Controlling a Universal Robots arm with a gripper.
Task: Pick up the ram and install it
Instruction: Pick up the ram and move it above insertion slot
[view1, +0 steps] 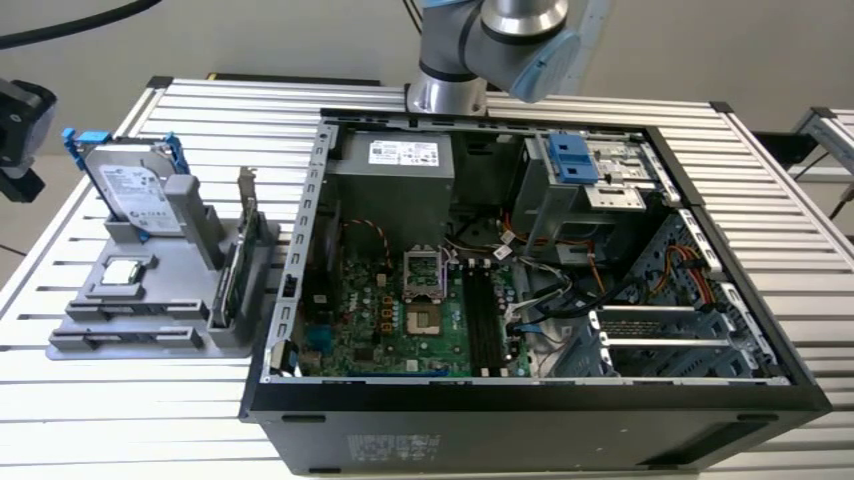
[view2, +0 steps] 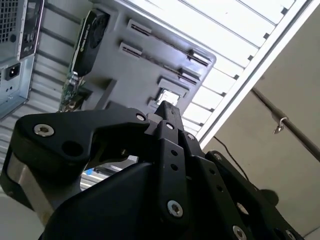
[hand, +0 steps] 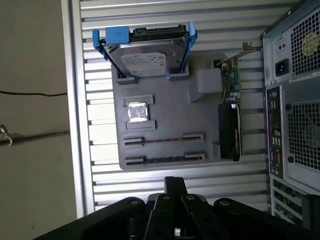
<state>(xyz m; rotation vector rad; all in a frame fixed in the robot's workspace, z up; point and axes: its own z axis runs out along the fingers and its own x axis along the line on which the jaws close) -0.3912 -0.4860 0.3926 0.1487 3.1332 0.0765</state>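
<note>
Tray (view1: 147, 300) on table (view1: 80, 420), at the exterior view's left of case (view1: 534, 405) — hard drive (view1: 134, 190) upright on it

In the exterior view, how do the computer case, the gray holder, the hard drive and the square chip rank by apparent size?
Largest to smallest:
1. computer case
2. gray holder
3. hard drive
4. square chip
Every step is a plain difference; no two look alike.

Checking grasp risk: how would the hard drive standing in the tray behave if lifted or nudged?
The hard drive is a boxy metal slab, so probably stiff and heavy for its size. Standing on edge in the tray, it may tip if nudged.
</note>
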